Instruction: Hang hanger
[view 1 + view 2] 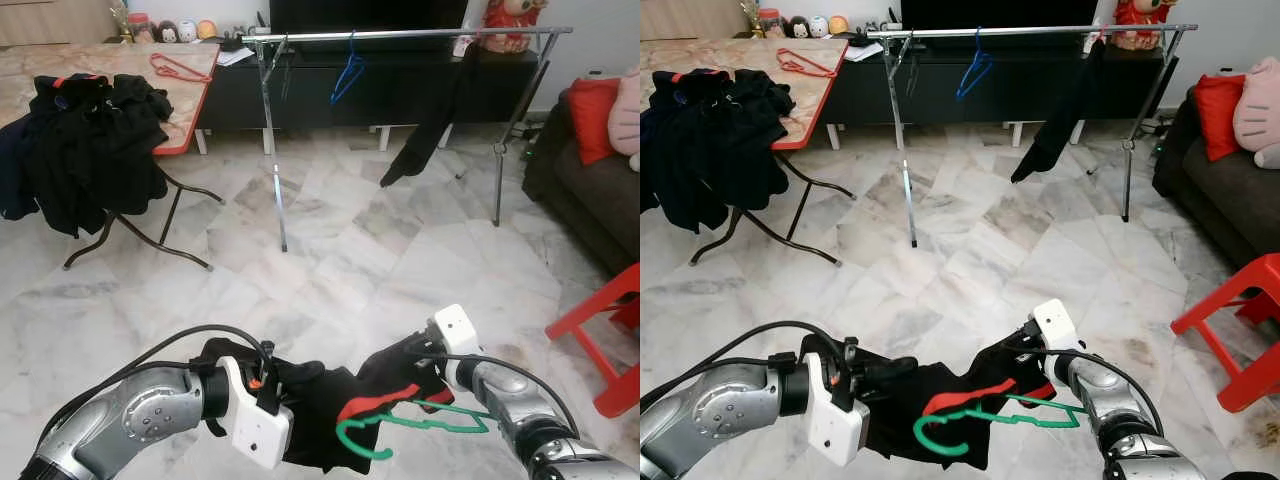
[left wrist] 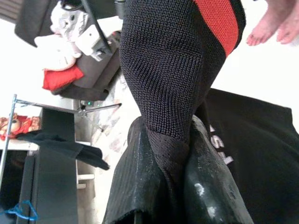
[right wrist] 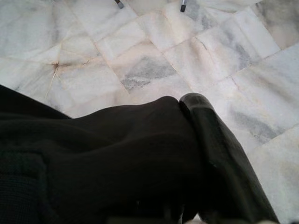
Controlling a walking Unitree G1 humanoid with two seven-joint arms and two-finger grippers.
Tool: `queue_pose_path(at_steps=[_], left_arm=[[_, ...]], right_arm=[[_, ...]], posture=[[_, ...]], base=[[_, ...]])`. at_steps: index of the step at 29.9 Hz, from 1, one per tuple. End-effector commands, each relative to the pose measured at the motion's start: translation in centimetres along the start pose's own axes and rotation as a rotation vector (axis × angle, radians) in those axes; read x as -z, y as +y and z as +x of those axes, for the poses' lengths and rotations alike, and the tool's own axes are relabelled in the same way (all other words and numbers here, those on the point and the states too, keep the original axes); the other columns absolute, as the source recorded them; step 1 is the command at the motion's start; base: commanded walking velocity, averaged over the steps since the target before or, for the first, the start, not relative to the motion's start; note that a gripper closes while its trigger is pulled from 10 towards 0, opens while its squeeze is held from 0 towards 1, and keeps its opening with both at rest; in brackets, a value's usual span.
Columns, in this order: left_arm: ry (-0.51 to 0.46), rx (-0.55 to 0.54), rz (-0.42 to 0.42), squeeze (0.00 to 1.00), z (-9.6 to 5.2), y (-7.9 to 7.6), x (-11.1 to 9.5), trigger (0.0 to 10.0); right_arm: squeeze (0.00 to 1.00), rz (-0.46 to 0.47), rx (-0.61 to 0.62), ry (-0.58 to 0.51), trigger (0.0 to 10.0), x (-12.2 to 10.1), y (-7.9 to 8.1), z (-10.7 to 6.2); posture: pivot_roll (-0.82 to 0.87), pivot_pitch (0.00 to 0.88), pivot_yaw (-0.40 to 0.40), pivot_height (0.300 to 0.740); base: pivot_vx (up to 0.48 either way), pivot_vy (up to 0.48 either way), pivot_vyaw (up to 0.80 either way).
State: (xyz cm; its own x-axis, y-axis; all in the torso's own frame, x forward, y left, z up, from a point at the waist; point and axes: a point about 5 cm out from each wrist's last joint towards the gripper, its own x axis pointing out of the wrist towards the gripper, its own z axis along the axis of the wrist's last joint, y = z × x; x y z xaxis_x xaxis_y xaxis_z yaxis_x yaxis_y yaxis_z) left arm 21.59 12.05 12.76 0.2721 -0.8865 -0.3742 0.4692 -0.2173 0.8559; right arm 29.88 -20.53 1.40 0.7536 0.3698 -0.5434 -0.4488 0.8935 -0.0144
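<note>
1. Left gripper (image 2: 173, 154) has both black fingers pinched tight on a fold of the black garment (image 1: 320, 405), a ribbed knit with a red stripe.
2. Right gripper (image 1: 425, 362) has hold of the same garment's other end. In its wrist view one finger (image 3: 219, 154) lies against the dark cloth, so it's clamped on fabric as far as I can see.
3. One green hanger (image 1: 400, 425), thin plastic with a curled hook, sits low at the garment between the two arms, hook toward the left arm. It's well short of the rack.
4. Floor (image 1: 330, 250) is glossy pale marble tile with grey veins.
5. One clothes rack (image 1: 400, 35) further ahead: shiny metal tube rail on thin legs. On it, one blue hanger (image 1: 347, 75) and one black hanging garment (image 1: 425, 130).
6. One folding table (image 1: 150, 70) at the left, marble-look top with a red edge, with a heap of dark clothes (image 1: 95, 145) and one red hanger (image 1: 180, 68).
7. At the right, a dark sofa (image 1: 590, 190) with a red cushion (image 1: 595, 115), plus one red plastic stool (image 1: 610, 330).
</note>
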Motion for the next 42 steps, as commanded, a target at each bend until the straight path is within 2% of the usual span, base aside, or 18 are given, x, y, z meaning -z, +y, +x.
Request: queue_pose_path(at_steps=[1, 4, 8, 13, 18, 27, 28, 34, 37, 42], left_arm=[[-0.002, 0.034, 0.026, 0.00, 0.0, -0.1, 0.0, 10.0], [0.024, 0.074, 0.024, 0.00, 0.1, -0.8, 0.4, 10.0], [0.026, 0.072, 0.011, 0.00, 0.3, -1.0, 0.5, 10.0], [0.053, 0.055, -0.007, 0.00, 0.3, -1.0, 0.9, 10.0], [0.071, 0.028, -0.020, 0.00, 0.1, -0.8, 1.3, 10.0], [0.079, 0.049, -0.037, 0.00, -0.2, -1.3, 1.6, 10.0], [0.079, 0.049, -0.037, 0.00, -0.2, -1.3, 1.6, 10.0], [0.096, 0.216, -0.018, 0.00, -0.9, -3.3, 1.9, 10.0], [0.096, 0.275, -0.016, 0.00, -1.0, -4.2, 2.0, 10.0], [0.097, 0.290, -0.019, 0.00, -1.1, -4.4, 2.1, 10.0]], right_arm=[[1.00, -0.006, -0.005, -0.012, 10.0, -0.5, 0.0, 0.1], [1.00, -0.005, -0.017, -0.025, 10.0, -1.0, 0.0, 0.3], [1.00, -0.006, -0.037, -0.025, 10.0, -1.3, 0.1, 0.4], [1.00, -0.051, -0.147, 0.049, 10.0, -0.8, 0.8, 0.4], [1.00, -0.144, -0.233, 0.220, 10.0, 1.5, 1.7, 0.1], [1.00, -0.142, -0.258, 0.360, 10.0, 4.6, 2.9, -0.4], [1.00, -0.142, -0.258, 0.360, 10.0, 4.6, 2.9, -0.4], [1.00, -0.139, -0.218, 0.345, 10.0, 4.5, 2.7, -0.3], [1.00, -0.139, -0.150, 0.289, 10.0, 3.4, 2.2, 0.1], [1.00, -0.143, -0.078, 0.193, 10.0, 1.7, 1.6, 0.6]], posture=[[0.03, 0.000, -0.042, 0.716], [0.03, 0.000, -0.039, 0.716], [0.02, 0.000, -0.037, 0.716], [0.02, 0.000, -0.036, 0.716], [0.02, 0.000, -0.037, 0.716], [0.02, 0.000, -0.036, 0.716], [0.02, 0.000, -0.036, 0.716], [0.02, 0.000, -0.038, 0.716], [0.02, 0.000, -0.038, 0.716], [0.02, 0.000, -0.038, 0.716]], base=[[0.000, 0.000, 0.00], [0.000, 0.000, 0.00], [0.000, 0.000, 0.00], [0.000, 0.000, 0.00], [0.000, 0.000, 0.00], [0.000, 0.000, 0.00], [0.000, 0.000, 0.00], [0.000, 0.000, 0.00], [0.000, 0.000, 0.00], [0.000, 0.000, 0.00]])
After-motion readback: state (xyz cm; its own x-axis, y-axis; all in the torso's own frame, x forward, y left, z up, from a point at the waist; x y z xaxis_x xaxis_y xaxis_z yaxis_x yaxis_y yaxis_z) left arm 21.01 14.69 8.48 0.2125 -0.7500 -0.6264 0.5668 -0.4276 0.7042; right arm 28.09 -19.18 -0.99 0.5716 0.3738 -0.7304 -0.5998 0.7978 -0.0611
